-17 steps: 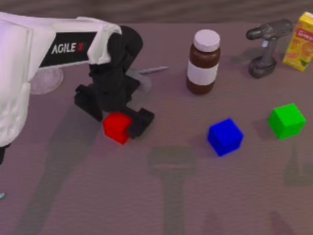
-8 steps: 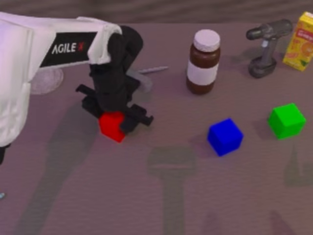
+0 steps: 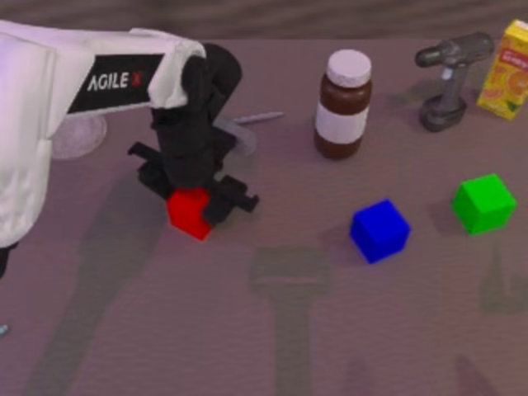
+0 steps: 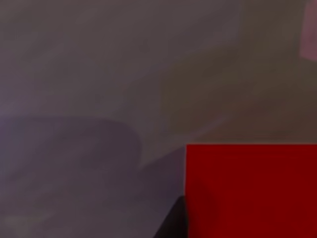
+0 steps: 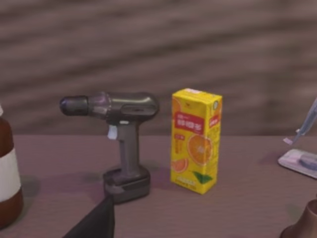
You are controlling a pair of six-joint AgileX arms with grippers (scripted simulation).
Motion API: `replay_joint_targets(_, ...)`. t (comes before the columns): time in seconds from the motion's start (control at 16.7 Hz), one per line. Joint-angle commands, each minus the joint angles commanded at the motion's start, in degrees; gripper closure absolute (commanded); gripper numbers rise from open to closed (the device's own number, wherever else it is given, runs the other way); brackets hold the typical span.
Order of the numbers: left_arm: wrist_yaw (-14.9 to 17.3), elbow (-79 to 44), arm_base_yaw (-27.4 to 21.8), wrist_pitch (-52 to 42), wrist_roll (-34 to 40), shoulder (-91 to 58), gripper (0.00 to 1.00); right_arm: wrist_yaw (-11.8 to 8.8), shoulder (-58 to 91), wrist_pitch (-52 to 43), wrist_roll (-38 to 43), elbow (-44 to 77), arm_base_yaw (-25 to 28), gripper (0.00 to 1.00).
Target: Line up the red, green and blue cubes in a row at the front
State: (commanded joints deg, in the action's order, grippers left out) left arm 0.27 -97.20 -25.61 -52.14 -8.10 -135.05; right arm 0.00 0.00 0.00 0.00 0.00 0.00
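currently the red cube (image 3: 190,212) sits on the desk (image 3: 289,330) left of centre, gripped between the black fingers (image 3: 233,196) of the left claw (image 3: 195,198), which has come down over it from above; the claw is narrowed onto the cube's sides. in the left wrist view the red cube (image 4: 251,190) fills the near corner, very close to the lens, with desk surface behind it. the blue cube (image 3: 379,231) lies to the right of centre, well apart from the red one. the green cube (image 3: 483,203) lies further right, near the blue cube but not touching it, close to the desk's right edge. behind the cubes, a brown jar (image 3: 342,104) with a white lid stands upright. right of it, a grey drill (image 3: 450,78) stands on its base, and an orange-yellow juice carton (image 3: 506,70) stands just beside the drill. the right wrist view shows the drill (image 5: 119,144) and carton (image 5: 195,140) side by side; the right claw's state cannot be told.
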Motion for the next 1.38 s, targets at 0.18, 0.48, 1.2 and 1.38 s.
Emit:
replay_joint_targets(0.18, 0.2, -1.2, 0.1, -1.4, 0.0, 1.6, 1.00, 0.0, 0.0, 0.0, 0.0, 0.0, 0.0, 0.00)
replay_joint_targets(0.48, 0.1, -7.2, 0.9, -11.0, 0.2, 4.6, 1.00, 0.0, 0.0, 0.0, 0.0, 0.0, 0.0, 0.00)
replay_joint_targets(1.2, -0.2, -2.6, -2.5, -12.2, 9.5, 10.6, 1.00, 0.0, 0.0, 0.0, 0.0, 0.0, 0.0, 0.00)
replay_joint_targets(1.38, -0.4, 4.6, -5.7, -10.8, 20.7, 16.1, 1.00, 0.0, 0.0, 0.0, 0.0, 0.0, 0.0, 0.00)
